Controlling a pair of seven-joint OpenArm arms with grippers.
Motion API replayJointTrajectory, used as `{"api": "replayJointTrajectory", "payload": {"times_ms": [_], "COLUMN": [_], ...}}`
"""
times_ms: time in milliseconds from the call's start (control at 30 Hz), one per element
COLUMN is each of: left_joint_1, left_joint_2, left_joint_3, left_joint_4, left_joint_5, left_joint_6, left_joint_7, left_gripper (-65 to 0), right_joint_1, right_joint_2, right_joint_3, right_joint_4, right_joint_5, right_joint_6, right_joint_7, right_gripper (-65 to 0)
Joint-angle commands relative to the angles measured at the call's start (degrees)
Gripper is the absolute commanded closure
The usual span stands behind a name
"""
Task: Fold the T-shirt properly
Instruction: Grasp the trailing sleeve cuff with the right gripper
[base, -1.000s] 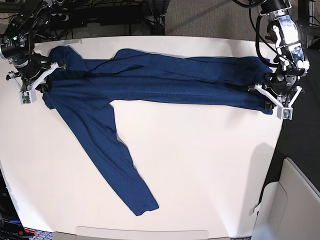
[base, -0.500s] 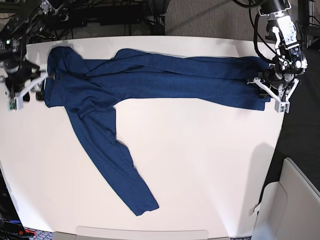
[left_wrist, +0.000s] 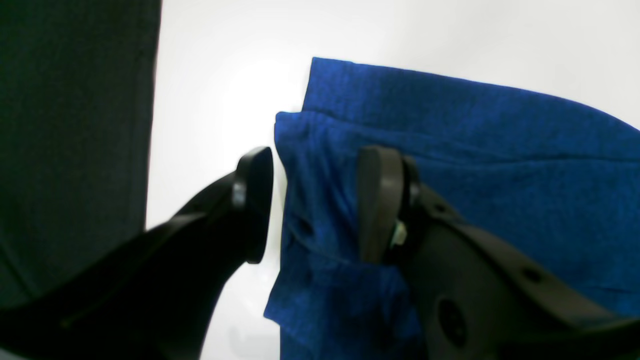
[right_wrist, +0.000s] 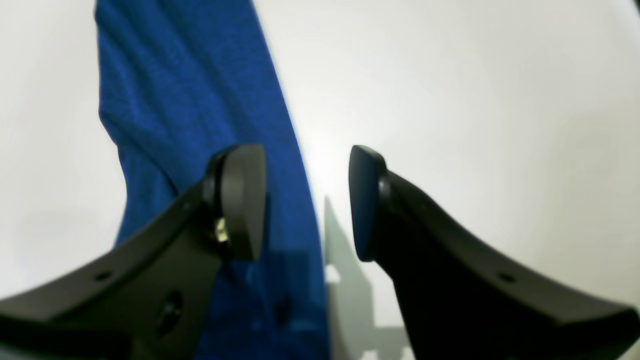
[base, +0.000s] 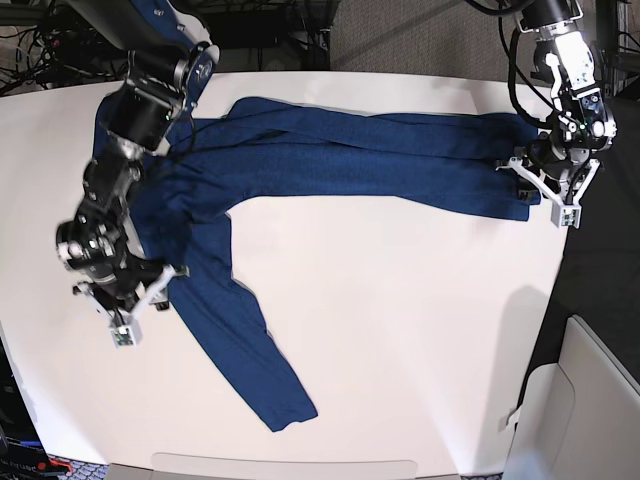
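Navy-blue heathered knit, the T-shirt (base: 330, 160) lay spread across the white table (base: 400, 330), its body stretched as a long folded band along the upper part of the base view from upper left to the right edge. One long sleeve (base: 235, 335) ran diagonally down from the left side toward the lower centre of the frame, ending in a squared cuff. Soft lengthwise creases marked the band, and no print showed on the cloth.

At the left of the base view, the right gripper (base: 135, 305) hung over the upper part of that sleeve, beside its left edge. Its wrist camera showed the jaws parted with bare table between them, one finger (right_wrist: 240, 200) over the blue cloth and the other over the white surface, holding nothing.

At the right edge of the base view, the left gripper (base: 545, 195) sat at the end of the band. Its wrist view showed the jaws spread apart, straddling the layered cloth edge: one finger (left_wrist: 255, 200) just outside it over the table, the other over the fabric. Whether the pads touched the cloth could not be told.
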Motion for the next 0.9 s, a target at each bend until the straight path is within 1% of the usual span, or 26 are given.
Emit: {"api": "replayJointTrajectory", "payload": {"times_ms": [0, 233, 333, 367, 500, 567, 633, 700, 767, 867], "left_joint_1": [-0.7, -0.7, -0.7, -0.7, -0.7, -0.7, -0.7, -0.7, -0.7, -1.4], "left_joint_2": [-0.6, -0.6, -0.6, -0.6, -0.6, -0.6, -0.6, -0.6, -0.6, -0.6], "left_joint_3": [-0.4, -0.4, -0.4, -0.4, -0.4, -0.4, -0.4, -0.3, -0.1, -0.1], "left_joint_4": [1.1, 1.1, 1.1, 1.1, 1.1, 1.1, 1.1, 1.1, 1.1, 1.1], "left_joint_5": [-0.4, -0.4, -0.4, -0.4, -0.4, -0.4, -0.4, -0.4, -0.4, -0.4], "left_joint_6": [0.1, 0.1, 0.1, 0.1, 0.1, 0.1, 0.1, 0.1, 0.1, 0.1], "left_joint_7": [-0.8, -0.9, -1.0, -1.0, -1.0, -1.0, -1.0, -1.0, -1.0, -0.9], "left_gripper": [-26.5, -26.5, -26.5, -26.5, -26.5, -26.5, -26.5, -26.4, -26.4, -26.4], "right_joint_1": [3.8, 10.6, 12.3, 12.6, 12.7, 12.7, 12.7, 12.5, 12.4, 12.4], "right_joint_2": [0.1, 0.4, 1.7, 1.8, 4.0, 4.8, 5.3, 6.4, 6.7, 7.4], "right_joint_3": [-0.2, -0.2, -0.1, 0.0, -0.1, -0.1, -0.1, -0.1, -0.1, -0.2], "right_joint_4": [-1.9, -16.3, -21.3, -22.9, -28.4, -30.4, -32.5, -34.5, -36.7, -40.3], "right_joint_5": [0.0, -5.4, -7.4, -7.7, -8.3, -8.6, -8.7, -8.7, -8.7, -8.7], "right_joint_6": [-0.1, -0.1, -0.1, -0.1, -0.1, -0.1, -1.4, -2.2, -2.2, -2.2], "right_joint_7": [3.8, 15.3, 18.7, 20.1, 25.4, 26.9, 28.1, 29.1, 29.8, 29.4], "right_gripper": [-25.2, -25.2, -25.2, -25.2, -25.2, -25.2, -25.2, -25.2, -25.2, -25.1]}}
